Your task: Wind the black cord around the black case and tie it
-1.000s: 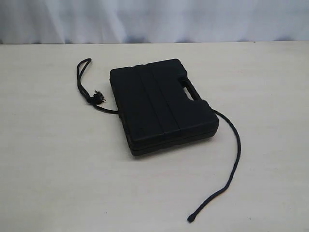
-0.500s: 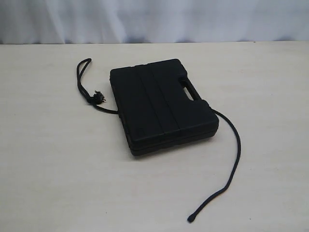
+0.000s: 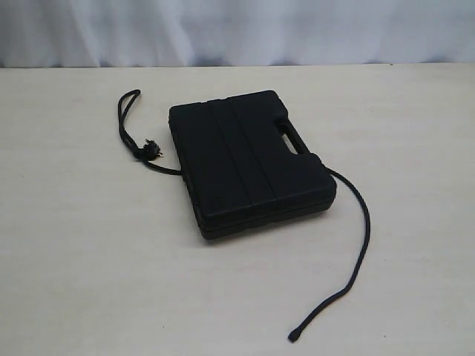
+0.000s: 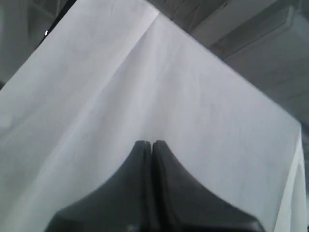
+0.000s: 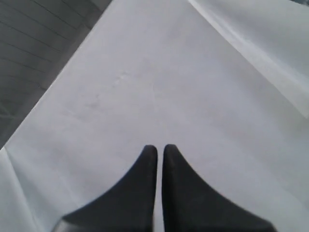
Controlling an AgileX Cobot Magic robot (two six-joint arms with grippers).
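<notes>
The black case (image 3: 249, 162) lies flat in the middle of the table, its handle slot toward the far right. The black cord (image 3: 361, 241) runs out from under it on both sides: a loop with the frayed knotted end (image 3: 152, 149) lies at the left, and a long curve ends in a blunt tip (image 3: 294, 336) at the front right. Neither arm appears in the exterior view. My left gripper (image 4: 148, 143) is shut with nothing in it, over white cloth. Over the same kind of cloth, my right gripper (image 5: 160, 148) is also shut and empty.
The pale table (image 3: 89, 252) stretches around the case on all sides. A white curtain (image 3: 237, 30) hangs along the table's far edge. The wrist views show only white cloth (image 4: 145, 87) and grey background.
</notes>
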